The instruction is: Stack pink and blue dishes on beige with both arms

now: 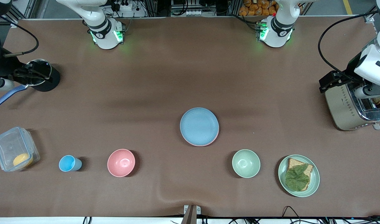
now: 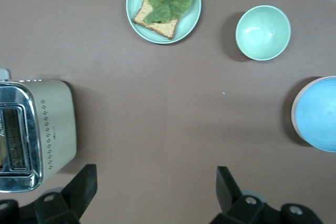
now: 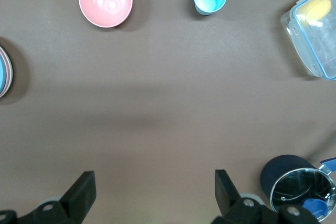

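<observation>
Stack looks done, both my arms parked at the table ends.

Blue plate (image 1: 199, 125) sits mid-table on top, pink plate (image 1: 215, 139) showing only as a thin rim under it on the edge nearer the front cam; beige plate I can't see at all, presumably at the bottom, can't confirm. My left gripper (image 2: 152, 192) is up over the toaster (image 1: 353, 107) at the left arm's end, fingers spread wide, nothing in them. My right gripper (image 3: 152, 195) is over the black pot (image 1: 42, 75) at the right arm's end, also spread, empty. Judgement: nothing left but to stay clear w/o nudging the pile; if a check shows the rims off-centre, I'd come in from both sides & square them gently, keeping away from the green bowl (image 1: 246, 163) & pink bowl (image 1: 121, 162).
</observation>
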Robot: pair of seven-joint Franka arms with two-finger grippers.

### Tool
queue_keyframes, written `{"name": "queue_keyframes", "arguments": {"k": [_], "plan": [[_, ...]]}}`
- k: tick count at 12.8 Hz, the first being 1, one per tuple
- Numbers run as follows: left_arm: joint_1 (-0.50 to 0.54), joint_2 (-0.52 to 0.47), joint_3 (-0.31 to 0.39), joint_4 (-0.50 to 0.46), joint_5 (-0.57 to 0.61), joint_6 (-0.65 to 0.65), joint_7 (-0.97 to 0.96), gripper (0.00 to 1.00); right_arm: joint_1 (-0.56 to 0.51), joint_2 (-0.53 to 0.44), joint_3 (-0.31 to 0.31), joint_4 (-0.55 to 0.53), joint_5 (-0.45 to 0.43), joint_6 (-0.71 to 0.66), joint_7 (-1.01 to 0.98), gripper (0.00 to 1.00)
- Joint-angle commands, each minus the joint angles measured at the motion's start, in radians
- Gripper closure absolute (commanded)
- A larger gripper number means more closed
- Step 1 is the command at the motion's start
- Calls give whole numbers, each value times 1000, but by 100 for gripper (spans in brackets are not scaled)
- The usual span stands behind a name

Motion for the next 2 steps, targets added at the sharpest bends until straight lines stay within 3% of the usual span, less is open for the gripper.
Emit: {"name": "queue_keyframes", "arguments": {"k": [1,2], "plan": [[-4,-9,0,19,-22,-20,15,0,-30,-6,23,7,-21,-17,5,0],[-7,-11,-3,20,-21,-26,17,0,-30,-7,24,5,-21,-17,7,0]]}}
